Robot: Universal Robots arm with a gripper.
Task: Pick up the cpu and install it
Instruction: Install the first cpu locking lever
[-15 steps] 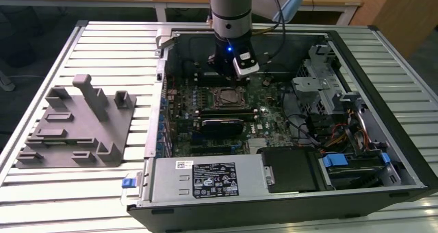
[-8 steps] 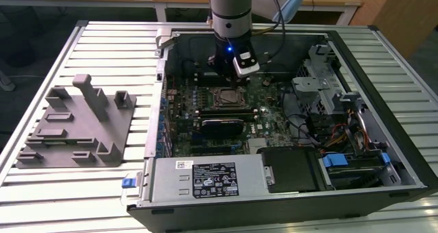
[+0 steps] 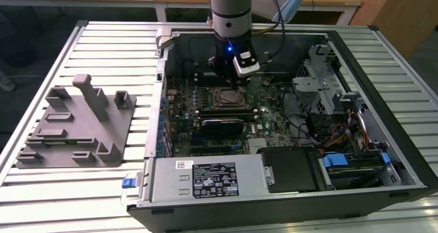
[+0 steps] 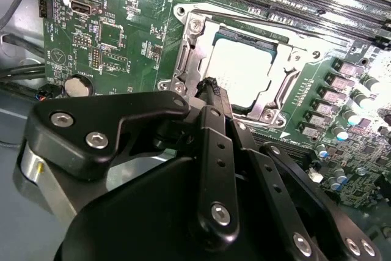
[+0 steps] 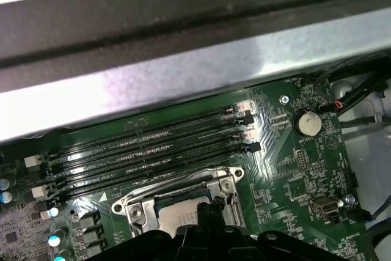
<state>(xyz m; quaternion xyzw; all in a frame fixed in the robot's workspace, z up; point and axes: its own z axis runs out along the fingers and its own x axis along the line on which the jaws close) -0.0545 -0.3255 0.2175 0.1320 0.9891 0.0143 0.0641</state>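
- Far on the exterior view's left, the grey plastic tray with its upright posts sits on the slatted counter, well apart from the action.
- Moving right, the open computer case lies on its side, green motherboard exposed, silver-grey power supply along the near edge.
- Here's the arm, reaching down into the case, and the tool hangs right over the socket area.
- The cpu is lying in the socket, silvery top up, framed by the metal bracket; in the first wrist view the cpu peeks out just past the tool.
- Tool state: the black fingertips look drawn together with nothing between them, tip just beside the chip's edge; whether it touches the chip, I cannot tell.
- Just beyond the socket, the memory slots run in parallel rows; a coin battery sits further along.
- Risk, as I judge it: if the chip isn't fully flat in its seat, any downward push from that tip could bend socket contacts or skew it.
- A sideways drift could also catch the bracket or scrape nearby capacitors.
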